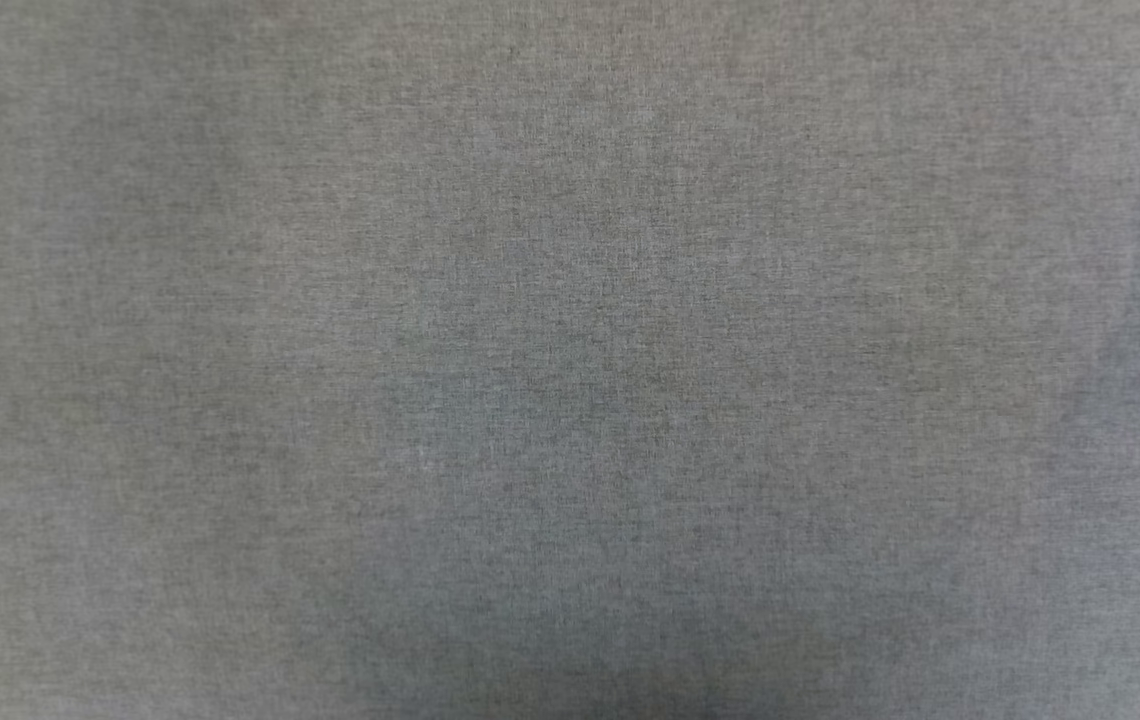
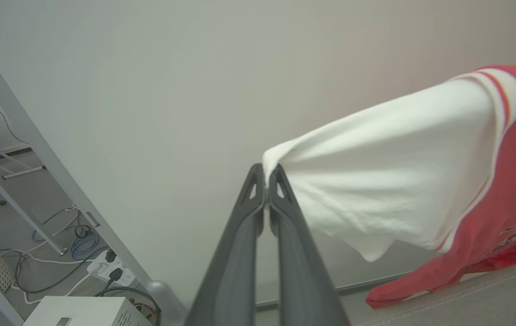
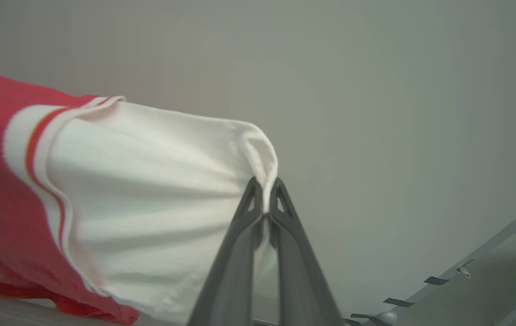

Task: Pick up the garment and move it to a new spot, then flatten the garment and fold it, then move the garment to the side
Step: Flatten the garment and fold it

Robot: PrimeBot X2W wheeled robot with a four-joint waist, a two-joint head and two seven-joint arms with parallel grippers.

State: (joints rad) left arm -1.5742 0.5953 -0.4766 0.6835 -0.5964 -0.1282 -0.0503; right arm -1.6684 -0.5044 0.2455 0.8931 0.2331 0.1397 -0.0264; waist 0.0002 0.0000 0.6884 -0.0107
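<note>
Two grips, one per sleeve: the left gripper (image 2: 265, 174) is pinched together on the edge of one white sleeve, and the right gripper (image 3: 265, 188) is pinched the same way on the other. Fabric bunches right at the fingertips in both wrist views. The shirt (image 2: 398, 181) hangs in the air between them in front of a plain pale wall (image 2: 172, 90), spread sleeve to sleeve. Its long axis therefore runs left-right along the line joining the two arms: it lies to the right of the left gripper and to the left of the right one. Neither arm is nearer, each holds its own end. The red body sags below the sleeves, and its lowest fold looks to meet the grey cloth surface (image 1: 570, 360); touching or just above, can't tell. My read: carry phase, flattening not yet begun. The next move likely needs both arms travelling together at equal spacing, then lowering so the hem lands first and the body lays out flat. Uneven pace would skew or slacken the span. The sleeve-edge pinch is thin, so there's a slip risk if pulled taut.
</note>
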